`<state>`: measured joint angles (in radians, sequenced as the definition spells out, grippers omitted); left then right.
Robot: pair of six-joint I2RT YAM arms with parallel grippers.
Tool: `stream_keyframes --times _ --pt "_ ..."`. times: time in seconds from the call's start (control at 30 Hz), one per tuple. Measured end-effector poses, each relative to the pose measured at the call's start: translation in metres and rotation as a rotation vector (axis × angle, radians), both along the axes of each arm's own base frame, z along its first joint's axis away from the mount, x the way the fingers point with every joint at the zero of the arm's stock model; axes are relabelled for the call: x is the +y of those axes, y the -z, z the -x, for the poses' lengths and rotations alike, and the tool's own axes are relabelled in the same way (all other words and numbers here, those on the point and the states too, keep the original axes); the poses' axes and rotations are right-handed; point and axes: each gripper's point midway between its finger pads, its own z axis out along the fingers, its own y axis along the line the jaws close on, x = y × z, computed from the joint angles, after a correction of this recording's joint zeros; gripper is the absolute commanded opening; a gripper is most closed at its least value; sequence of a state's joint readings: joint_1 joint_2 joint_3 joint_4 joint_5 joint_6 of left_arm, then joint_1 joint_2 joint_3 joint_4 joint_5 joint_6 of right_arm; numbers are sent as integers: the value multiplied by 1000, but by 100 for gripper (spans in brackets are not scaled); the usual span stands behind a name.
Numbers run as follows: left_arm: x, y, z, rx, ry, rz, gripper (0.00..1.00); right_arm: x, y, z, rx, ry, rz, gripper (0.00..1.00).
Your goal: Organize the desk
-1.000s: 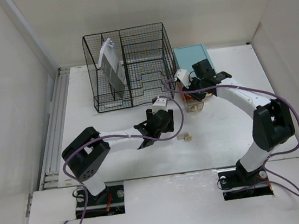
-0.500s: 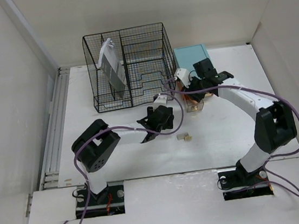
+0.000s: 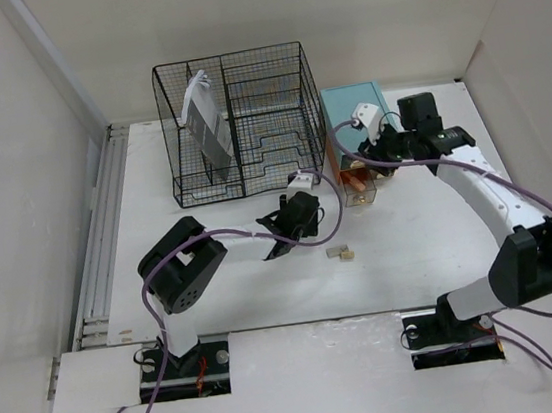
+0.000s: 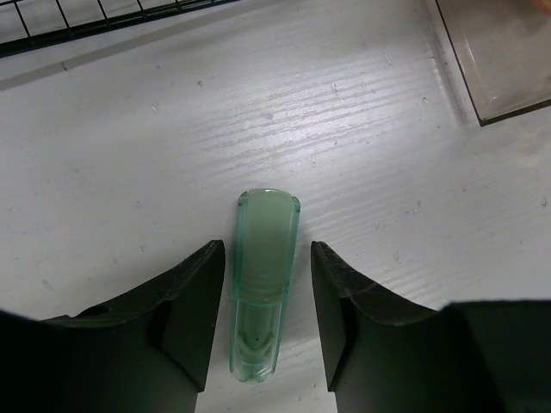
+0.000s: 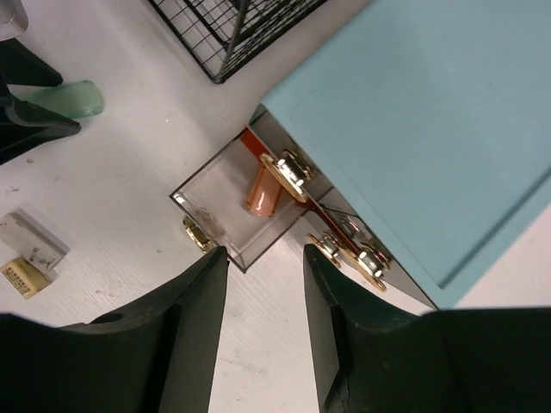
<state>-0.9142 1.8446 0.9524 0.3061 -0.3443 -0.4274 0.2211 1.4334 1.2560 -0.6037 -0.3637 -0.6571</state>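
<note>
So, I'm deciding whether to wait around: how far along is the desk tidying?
Done: a grey booklet sits in the wire organizer, and an orange stick lies in the open clear drawer. In hand: the left arm's fingers straddle a green tube on the desk, not yet gripping it; the right arm's fingers hang open over the drawer. Left: that tube, two small blocks, and closing the drawer.
</note>
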Motion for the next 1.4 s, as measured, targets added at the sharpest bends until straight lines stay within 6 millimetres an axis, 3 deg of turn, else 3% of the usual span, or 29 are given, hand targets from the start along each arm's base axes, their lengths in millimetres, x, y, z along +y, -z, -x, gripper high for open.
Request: stream_keyframes --times 0.1,0.17,0.33,0.5,0.7,0.83,0.97,1.1,1.23,1.4 --pt "1 0 0 5 -3 -10 39 -7 -9 1 -13 8 -28 46" --pt "4 1 0 7 -10 -22 26 -9 -13 4 -15 6 -45 46" --pt "9 1 0 11 -24 -52 5 -17 -31 11 -42 6 -92 46" --pt "14 1 0 15 -41 -87 3 -25 -50 17 -85 10 -131 46" --pt "9 -4 6 17 -15 -84 3 -40 -57 18 -98 40 -152 46" --pt "-10 -30 10 10 57 -10 3 -46 -59 18 -102 52 -161 46" --pt "-45 -79 -1 -52 133 105 2 -51 -61 18 -104 63 -169 46" --pt "-75 -113 -7 -95 214 198 2 -55 -64 19 -114 68 -177 46" --pt "-99 -117 -9 -92 283 244 0 -57 -68 20 -123 71 -185 46" --pt "-122 -93 -11 -44 342 245 0 -58 -68 20 -123 73 -187 46"
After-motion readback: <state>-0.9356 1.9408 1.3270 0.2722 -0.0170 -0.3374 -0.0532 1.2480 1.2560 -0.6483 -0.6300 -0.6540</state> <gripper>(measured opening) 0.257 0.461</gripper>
